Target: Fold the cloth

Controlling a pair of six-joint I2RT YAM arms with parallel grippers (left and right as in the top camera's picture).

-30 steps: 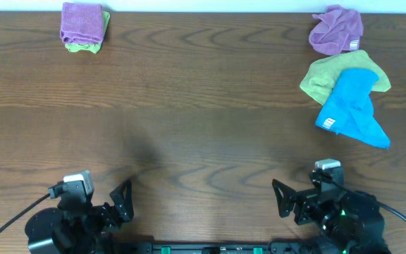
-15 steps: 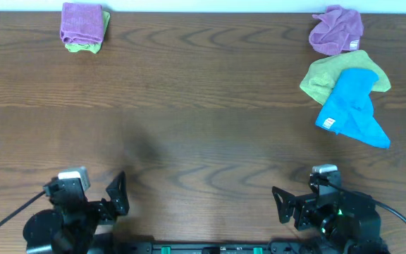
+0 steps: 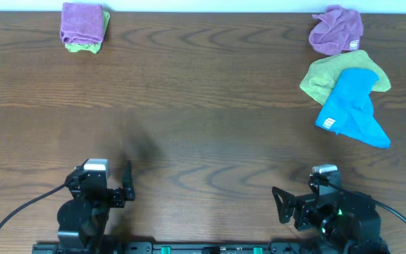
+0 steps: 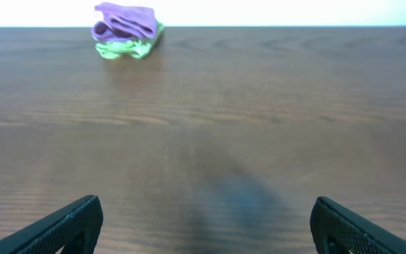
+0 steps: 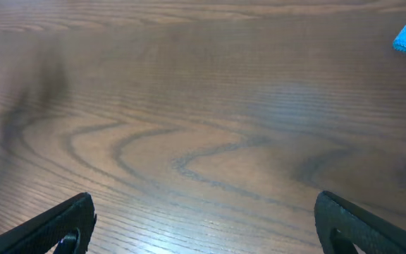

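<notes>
Sitting at the table's [image 3: 203,113] near edge, the left gripper [image 4: 206,206] and right gripper [image 5: 204,200] both gape empty, well apart from the blue cloth [image 3: 351,106].

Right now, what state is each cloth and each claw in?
Stacked purple cloth: folded, on top.
Stacked green cloth: folded, underneath.
Right purple cloth: crumpled.
Right green cloth: rumpled, partly under blue.
Blue cloth: rumpled, overlapping green.
Left claw: open, empty.
Right claw: open, empty.

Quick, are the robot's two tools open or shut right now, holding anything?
Left tool: open, holding nothing.
Right tool: open, holding nothing.
</notes>
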